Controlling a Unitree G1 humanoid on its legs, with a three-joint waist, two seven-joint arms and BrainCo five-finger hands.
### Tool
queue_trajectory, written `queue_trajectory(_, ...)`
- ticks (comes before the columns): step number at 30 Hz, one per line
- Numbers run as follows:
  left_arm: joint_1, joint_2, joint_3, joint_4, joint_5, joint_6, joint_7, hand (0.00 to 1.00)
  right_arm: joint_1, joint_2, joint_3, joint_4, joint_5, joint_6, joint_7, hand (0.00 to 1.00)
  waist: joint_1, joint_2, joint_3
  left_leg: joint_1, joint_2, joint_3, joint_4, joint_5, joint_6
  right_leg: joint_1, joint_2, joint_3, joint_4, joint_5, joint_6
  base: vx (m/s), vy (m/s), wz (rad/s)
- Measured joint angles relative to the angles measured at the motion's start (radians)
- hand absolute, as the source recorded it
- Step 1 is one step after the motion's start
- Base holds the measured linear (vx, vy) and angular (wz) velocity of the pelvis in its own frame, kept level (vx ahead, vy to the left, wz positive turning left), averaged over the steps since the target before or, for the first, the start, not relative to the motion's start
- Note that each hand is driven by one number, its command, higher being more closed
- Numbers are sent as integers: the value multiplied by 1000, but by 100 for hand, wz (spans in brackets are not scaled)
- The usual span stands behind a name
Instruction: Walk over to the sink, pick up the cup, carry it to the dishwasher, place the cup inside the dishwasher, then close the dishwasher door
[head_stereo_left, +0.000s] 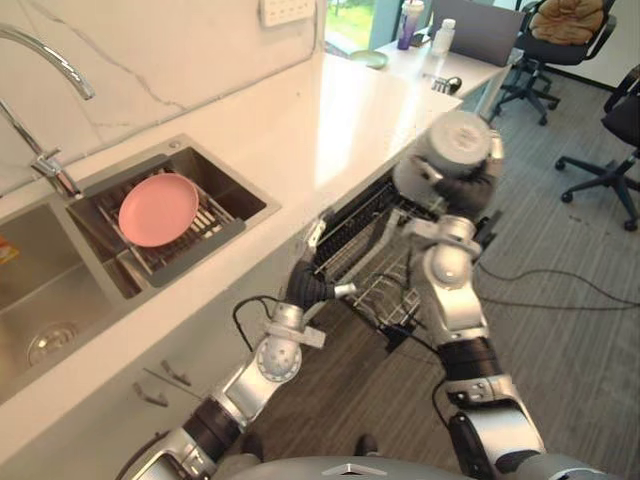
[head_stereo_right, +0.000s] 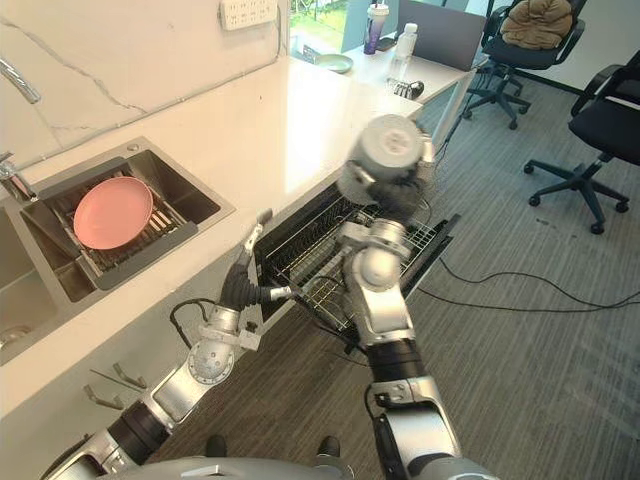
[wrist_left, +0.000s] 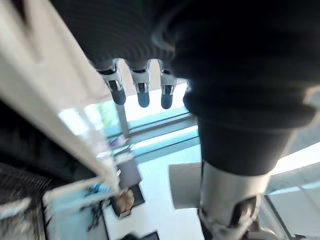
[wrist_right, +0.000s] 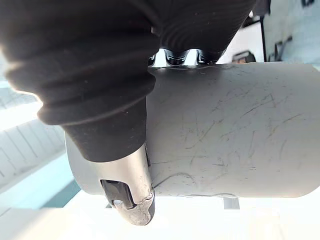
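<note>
closely, right hand (wrist_right: 127, 185) clasps a scratched cup (wrist_right: 235, 130).

**Head pair high over the countertop, one camera tight on each wrist.**

The left and right eye views look steeply down from the head. They share the white countertop (head_stereo_left: 300, 130), the sink (head_stereo_left: 228, 192) with its pink plate (head_stereo_left: 158, 208), the open dishwasher rack (head_stereo_right: 310, 245) under the countertop's front edge, and an office chair (head_stereo_right: 600, 120) beyond. The left wrist view looks along the left hand (wrist_left: 142, 90) from very close, beside the countertop's edge. The right wrist view sits tight behind the right hand (wrist_right: 125, 190), right against the grey cup (wrist_right: 230, 130).
</note>
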Motion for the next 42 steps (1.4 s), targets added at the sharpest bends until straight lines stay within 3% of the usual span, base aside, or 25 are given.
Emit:
queue_trajectory(1,35,-2,-9,31,-70,41,-86,0,23,-21,-39,0,-6,0,24,100,-4,0,0,0,0,4,0,-2,0,-2,0,4,0,0,0,12,-4,-9)
queue_trajectory(5,167,-1,-34,190,-135,181,-252,0,108,-96,-137,25,2,-3,126,100,-16,-5,4,1,0,17,0,-8,0,-7,0,19,1,-1,1,24,-5,-13)
queue_trajectory(8,243,25,-27,266,-86,204,-286,0,131,-118,-162,103,43,-16,164,100,-22,-9,7,4,-1,15,0,-9,0,-6,1,19,1,-1,2,5,-3,-1)
queue_trajectory(10,294,39,29,296,-37,219,-277,0,148,-118,-167,158,65,-14,221,100,-17,-9,7,6,-3,12,0,-10,0,-2,-1,18,1,-1,3,-22,1,2)
queue_trajectory(13,307,16,217,506,-5,286,-206,0,169,-118,-139,236,75,13,338,100,2,-12,10,5,-7,-10,0,-9,0,2,-4,1,0,-12,12,-76,-8,16)
queue_trajectory(15,264,19,417,659,38,292,-149,0,156,-118,-116,299,72,33,388,100,17,-17,16,-17,-7,-43,1,-6,-4,-3,-4,-23,0,-19,5,-78,-13,31)
queue_trajectory(17,254,31,515,702,58,314,-105,0,130,-120,-87,341,60,52,390,100,31,-21,28,-31,-7,-56,1,-5,-3,-11,-3,-31,0,-18,4,-53,-4,14)
queue_trajectory(22,290,52,601,771,61,402,-35,0,-11,-137,-64,503,108,77,378,100,66,-36,93,-107,-9,-84,13,15,-6,-68,-2,-34,1,6,0,-4,6,10)
queue_trajectory(29,294,30,633,763,93,405,-29,0,-218,-228,-69,596,130,62,336,100,104,-21,244,-183,-15,-119,73,18,2,-109,-8,-35,31,20,-9,-18,24,14)
queue_trajectory(34,293,18,631,763,50,404,-29,0,-304,-335,-49,686,132,63,336,100,124,-1,329,-229,-20,-126,69,30,4,-168,-19,-29,68,13,-13,-84,25,5)
queue_trajectory(36,293,18,630,764,25,402,-29,0,-323,-372,-46,727,132,65,338,100,129,12,368,-232,-19,-133,33,63,2,-196,-22,-29,93,0,-12,-76,0,6)
queue_trajectory(42,287,18,583,771,-25,385,-19,0,-367,-438,-1,843,141,74,335,100,131,24,387,-291,-19,-150,-1,106,9,-266,-22,-33,104,6,-13,-14,-25,9)
